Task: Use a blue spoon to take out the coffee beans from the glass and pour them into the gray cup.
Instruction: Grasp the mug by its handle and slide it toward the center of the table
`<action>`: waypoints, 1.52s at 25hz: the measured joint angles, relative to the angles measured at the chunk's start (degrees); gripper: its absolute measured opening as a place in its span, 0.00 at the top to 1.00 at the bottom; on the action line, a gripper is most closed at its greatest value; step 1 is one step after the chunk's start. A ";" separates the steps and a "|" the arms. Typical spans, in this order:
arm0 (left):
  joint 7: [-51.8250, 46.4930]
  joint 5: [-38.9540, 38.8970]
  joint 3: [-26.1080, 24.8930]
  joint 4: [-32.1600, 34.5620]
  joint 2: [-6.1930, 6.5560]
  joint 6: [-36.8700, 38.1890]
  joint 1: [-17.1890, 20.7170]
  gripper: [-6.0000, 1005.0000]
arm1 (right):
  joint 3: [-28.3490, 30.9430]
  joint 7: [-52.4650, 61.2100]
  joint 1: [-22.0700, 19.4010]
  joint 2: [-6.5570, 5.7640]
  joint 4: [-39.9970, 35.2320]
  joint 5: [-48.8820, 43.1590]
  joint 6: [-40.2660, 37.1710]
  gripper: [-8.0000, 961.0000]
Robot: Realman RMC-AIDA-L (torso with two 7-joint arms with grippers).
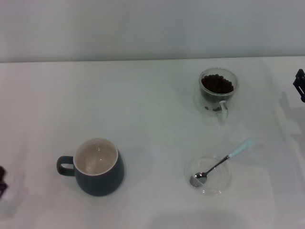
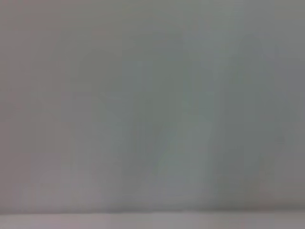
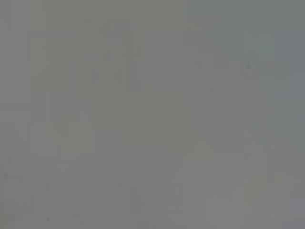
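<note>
In the head view the blue spoon (image 1: 220,163) lies with its metal bowl in a flat clear saucer (image 1: 208,174) at the front right, its pale handle pointing back and right. Behind it stands the glass (image 1: 218,91), filled with dark coffee beans (image 1: 217,84). The gray cup (image 1: 97,167) stands at the front left, empty, its handle to the left. My right gripper (image 1: 299,85) shows only as a dark piece at the right edge, far from the spoon. My left gripper (image 1: 2,180) is a dark sliver at the left edge. Both wrist views show only blank surface.
The white table (image 1: 152,119) runs back to a pale wall. Open surface lies between the gray cup and the saucer and across the back left.
</note>
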 joint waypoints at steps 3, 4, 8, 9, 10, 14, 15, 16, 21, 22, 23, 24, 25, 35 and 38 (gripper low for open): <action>0.00 5.82 -0.01 -1.64 0.05 -0.33 -1.74 0.12 | 0.00 -0.03 0.34 -0.04 -0.06 0.00 -0.01 0.13; 0.00 7.13 -0.01 -1.93 0.06 -0.66 -2.33 0.12 | 0.00 -0.05 0.41 -0.05 -0.07 0.00 -0.02 0.13; 0.00 11.19 -0.04 -2.37 -0.01 -3.58 -5.29 0.13 | 0.00 -0.08 0.53 -0.05 -0.08 0.00 -0.02 0.13; -0.01 11.92 -0.05 -2.38 -0.02 -4.25 -5.98 0.13 | 0.00 -0.08 0.52 -0.05 -0.08 0.00 -0.02 0.13; -0.01 12.73 -0.05 -2.39 -0.03 -4.72 -6.48 0.13 | 0.00 -0.08 0.47 -0.05 -0.08 0.00 -0.02 0.13; -0.03 14.71 -0.07 -2.39 -0.01 -5.79 -7.76 0.13 | 0.00 -0.08 0.08 -0.05 -0.08 0.00 -0.02 0.13; -0.07 14.97 -0.08 -2.40 0.01 -6.09 -7.98 0.13 | 0.00 -0.09 0.02 -0.05 -0.08 0.00 -0.02 0.13; -0.14 15.32 -0.07 -2.39 0.03 -6.30 -8.22 0.13 | 0.00 -0.08 -0.02 -0.05 -0.08 0.00 -0.02 0.13; -0.25 15.85 -0.07 -2.39 0.09 -7.62 -9.05 0.13 | 0.00 -0.09 -0.07 -0.14 -0.33 0.00 -0.02 0.13; -0.30 15.94 -0.07 -2.39 0.07 -8.09 -9.25 0.13 | 0.00 -0.09 -0.07 -0.14 -0.42 0.00 -0.02 0.13; -0.31 15.99 -0.07 -2.33 0.05 -8.47 -9.42 0.13 | 0.00 -0.09 -0.07 -0.14 -0.52 0.00 -0.02 0.13; -0.30 16.02 -0.07 -2.22 0.00 -9.09 -9.69 0.14 | 0.00 -0.09 -0.07 -0.14 -0.56 0.00 -0.01 0.13; -0.26 16.04 -0.07 -2.12 -0.03 -9.68 -9.94 0.14 | 0.00 -0.08 -0.07 -0.14 -0.59 0.00 -0.01 0.13; -0.06 17.41 -0.07 -1.56 -0.32 -12.33 -12.07 0.15 | 0.00 -0.08 0.20 -0.20 -1.06 0.00 -0.01 0.13; 0.15 17.39 -0.07 -0.86 -0.34 -12.42 -12.18 0.20 | 0.11 -0.08 0.20 -0.19 -1.30 0.00 -0.01 0.13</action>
